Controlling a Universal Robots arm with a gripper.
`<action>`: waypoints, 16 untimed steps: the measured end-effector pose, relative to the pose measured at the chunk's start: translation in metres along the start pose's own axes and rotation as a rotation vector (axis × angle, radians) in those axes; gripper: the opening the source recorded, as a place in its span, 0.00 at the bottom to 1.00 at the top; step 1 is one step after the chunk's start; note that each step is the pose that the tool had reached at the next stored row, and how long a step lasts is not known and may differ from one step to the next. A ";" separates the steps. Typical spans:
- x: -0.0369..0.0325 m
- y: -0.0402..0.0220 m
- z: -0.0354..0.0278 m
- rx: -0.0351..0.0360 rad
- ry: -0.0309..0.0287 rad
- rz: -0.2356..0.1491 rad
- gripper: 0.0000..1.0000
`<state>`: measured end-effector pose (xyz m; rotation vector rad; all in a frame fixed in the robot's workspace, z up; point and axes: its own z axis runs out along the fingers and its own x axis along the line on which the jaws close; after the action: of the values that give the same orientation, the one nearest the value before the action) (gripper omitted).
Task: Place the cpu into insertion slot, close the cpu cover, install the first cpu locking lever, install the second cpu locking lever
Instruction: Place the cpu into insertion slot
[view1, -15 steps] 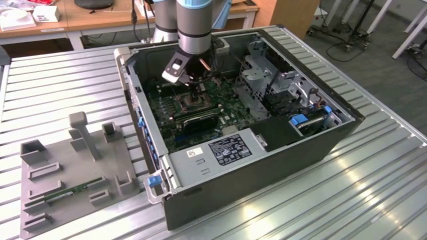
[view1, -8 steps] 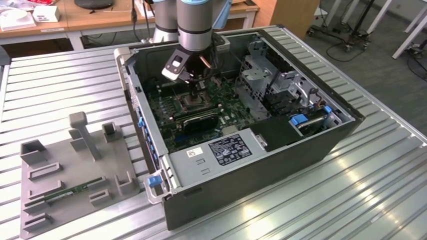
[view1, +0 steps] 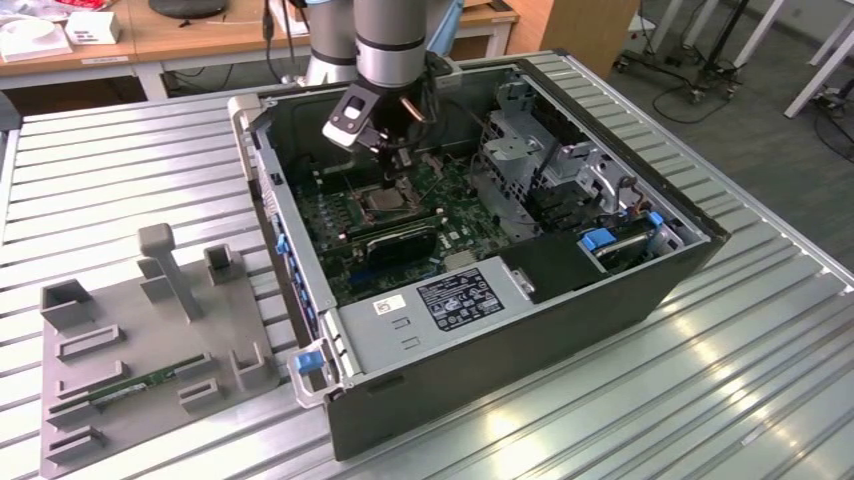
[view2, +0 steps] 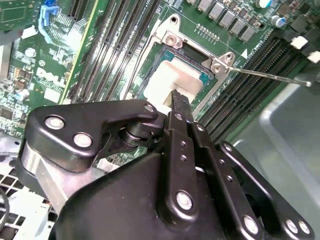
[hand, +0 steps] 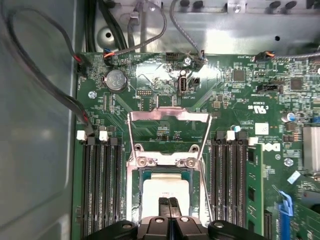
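Exterior view, from its left: grey tray (view1: 140, 335) of fixtures on the ribbed metal tabletop (view1: 134, 150), well apart from the socket and outside the open computer case (view1: 561, 310). Socket (hand: 133, 192) lies inside the case on the green board. The power supply box (view1: 447, 300) sits nearer the camera than the socket, and the drive cage (view1: 534, 150) stands to the exterior view's right of it.

Arm reaches down into the case; pincer (view1: 391, 183) is directly over the socket.

Both wrist views: chip (hand: 165, 186) lies flat in the socket, pale face up, a green edge showing round it. Pincer (hand: 168, 202) is clenched, its two black fingertips pressed together with nothing between them, tips at the chip's (view2: 167, 82) face. Cannot tell whether they touch it or hang just above.

First wrist view: cover (hand: 169, 116) is swung up off the socket, open, hinged on the socket's far side. Memory slots (hand: 100, 190) run along both sides of the socket.

Second wrist view: a thin metal lever (view2: 270, 76) juts out from one corner of the socket, unlatched, over the memory slots.
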<state>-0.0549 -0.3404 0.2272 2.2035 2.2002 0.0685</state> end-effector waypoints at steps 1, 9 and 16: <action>0.0000 0.0001 -0.0021 -0.0001 0.0001 0.000 0.11; 0.0002 0.0007 -0.0142 0.0000 0.0000 0.000 0.11; 0.0002 0.0009 -0.0168 0.0000 0.0001 0.000 0.11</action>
<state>-0.0549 -0.3404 0.2440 2.2035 2.2002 0.0686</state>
